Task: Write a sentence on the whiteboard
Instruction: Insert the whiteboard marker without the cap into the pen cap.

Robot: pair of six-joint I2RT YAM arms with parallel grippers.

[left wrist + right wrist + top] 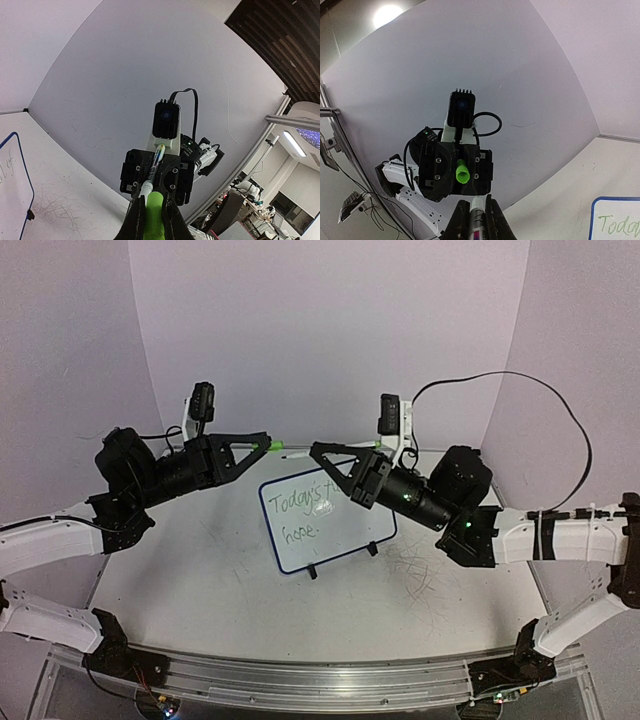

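Green plastic is showing in your left jaws: they are pinching the marker cap [270, 445] with its open mouth facing right, while your right jaws are clamping the marker [298, 451] by its barrel, nib pointing left at the cap. Both are hovering above the far edge of the whiteboard [335, 535], which is lying on the desk [200, 570] between your arms and is carrying the sentence [300, 505]. You are risking a missed mating here. From the right wrist view the cap [461, 172] is sitting a little left of the marker [477, 215] line, so the nib may be heading for the rim and not the mouth. Pushing on regardless, you may be twisting the cap askew or sliding the barrel back through the jaws. A dropped piece would be falling onto the board and smudging the writing.
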